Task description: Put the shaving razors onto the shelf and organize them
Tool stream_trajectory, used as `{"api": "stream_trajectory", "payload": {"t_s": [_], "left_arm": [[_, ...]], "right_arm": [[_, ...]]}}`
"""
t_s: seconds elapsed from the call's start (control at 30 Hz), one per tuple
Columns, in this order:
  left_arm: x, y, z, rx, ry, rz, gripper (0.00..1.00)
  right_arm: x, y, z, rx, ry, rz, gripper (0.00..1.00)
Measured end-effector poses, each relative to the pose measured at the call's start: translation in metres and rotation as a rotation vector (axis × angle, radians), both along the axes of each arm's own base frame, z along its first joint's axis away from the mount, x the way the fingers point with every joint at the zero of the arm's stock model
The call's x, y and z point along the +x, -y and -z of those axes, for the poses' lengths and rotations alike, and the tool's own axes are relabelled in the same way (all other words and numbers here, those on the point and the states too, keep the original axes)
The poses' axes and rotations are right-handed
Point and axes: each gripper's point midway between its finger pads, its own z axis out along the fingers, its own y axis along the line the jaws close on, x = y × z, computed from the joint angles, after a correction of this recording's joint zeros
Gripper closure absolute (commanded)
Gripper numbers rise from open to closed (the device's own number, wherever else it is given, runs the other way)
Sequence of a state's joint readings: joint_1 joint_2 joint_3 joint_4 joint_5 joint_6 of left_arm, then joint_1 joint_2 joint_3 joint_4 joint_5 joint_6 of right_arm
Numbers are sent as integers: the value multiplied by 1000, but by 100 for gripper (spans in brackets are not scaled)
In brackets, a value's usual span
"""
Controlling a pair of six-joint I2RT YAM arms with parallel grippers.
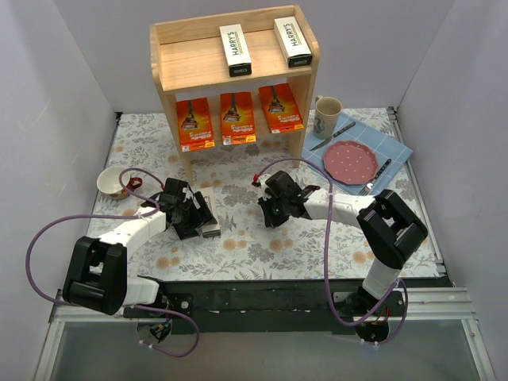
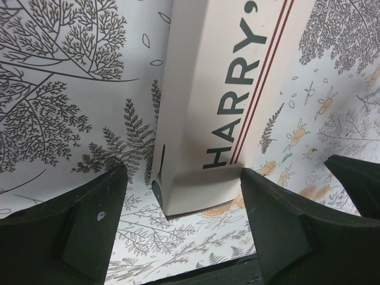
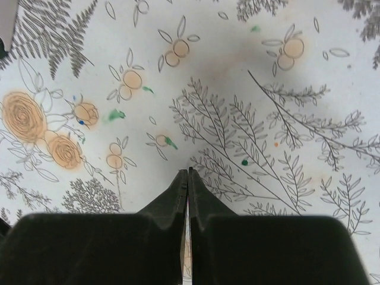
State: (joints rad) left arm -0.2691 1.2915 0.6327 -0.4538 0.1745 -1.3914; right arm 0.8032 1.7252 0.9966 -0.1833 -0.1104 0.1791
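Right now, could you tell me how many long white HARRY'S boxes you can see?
3. Two boxes lie on the light wooden shelf's top tier; one lies on the table between the left end effector's open fingers.

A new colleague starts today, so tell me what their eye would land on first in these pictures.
The wooden shelf at the back of the table, with two white HARRY'S boxes on its top tier and three orange packs below. Then the third HARRY'S box, lying on the floral cloth inside the open left pincer. The right pincer is shut and empty.
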Motion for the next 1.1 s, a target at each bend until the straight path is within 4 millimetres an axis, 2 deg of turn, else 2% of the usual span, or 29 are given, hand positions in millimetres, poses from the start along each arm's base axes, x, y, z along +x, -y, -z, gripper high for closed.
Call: {"api": "stream_trajectory", "payload": {"t_s": [0.13,0.37,0.5,0.6,0.77,0.97,1.1], "left_arm": [[4,5,2,-21,-16,-21,24],[12,19,2,-27,-19,-2,26],[12,25,4,26,-9,26,32],[12,21,8,91,-8,33,35],[14,11,11,163,11,39,48],[8,3,8,203,21,88,51],[-1,-4,-7,227,31,122,49]], "right_arm": [[-3,12,6,-15,-12,13,92],[6,21,6,-14,-13,41,92],[11,25,6,-12,-15,58,92],[14,28,6,-8,-18,68,92],[19,32,6,0,-25,86,92],[24,36,5,4,-29,103,92],[27,38,4,5,-26,109,91]]}}
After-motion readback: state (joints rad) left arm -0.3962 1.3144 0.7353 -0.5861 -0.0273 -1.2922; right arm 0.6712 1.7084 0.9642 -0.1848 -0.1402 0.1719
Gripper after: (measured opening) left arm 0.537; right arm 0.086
